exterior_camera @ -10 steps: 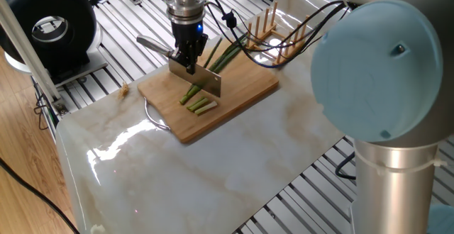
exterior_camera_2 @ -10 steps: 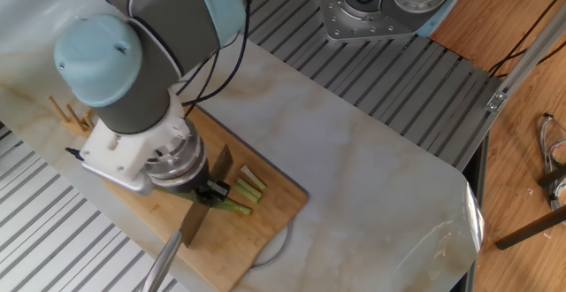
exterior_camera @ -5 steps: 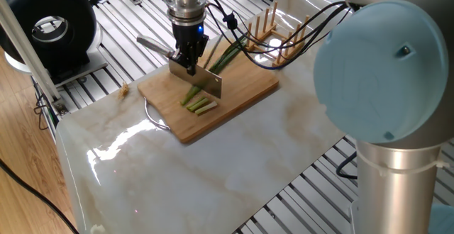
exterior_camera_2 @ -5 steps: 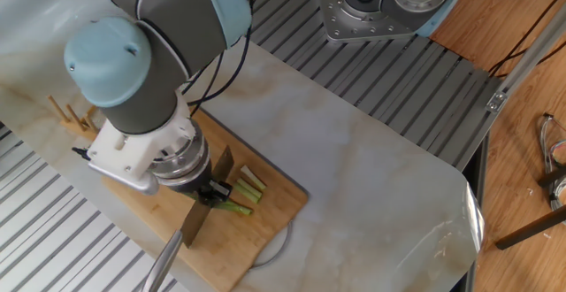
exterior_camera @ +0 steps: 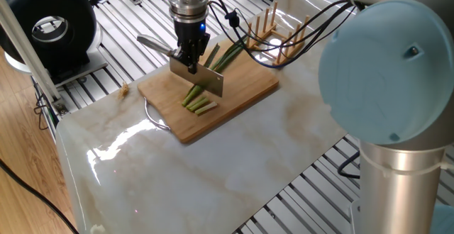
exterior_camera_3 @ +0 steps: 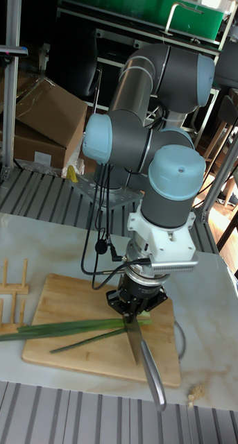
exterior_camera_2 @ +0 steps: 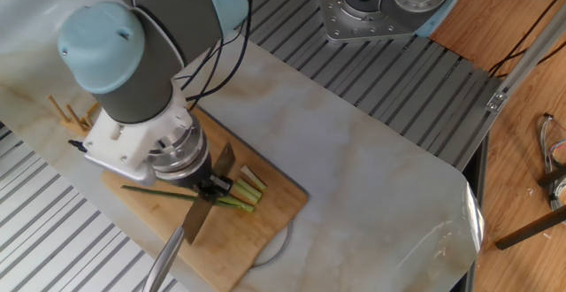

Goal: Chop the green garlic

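1. The gripper (exterior_camera: 190,55) points straight down over the wooden cutting board (exterior_camera: 248,92), its fingers clenched on a cleaver (exterior_camera: 202,80).
2. The cleaver's blade stands on edge across the green garlic (exterior_camera_3: 70,328) (its metal handle (exterior_camera_3: 153,378) sticks out past the board's edge).
3. The green garlic lies on the board, with its dark leaves trailing toward the wooden peg rack (exterior_camera: 273,30).
4. A few short cut pieces (exterior_camera: 201,106) lie side by side just beside the blade, pale ends showing.
5. The board rests on a marble-patterned table (exterior_camera: 234,163).
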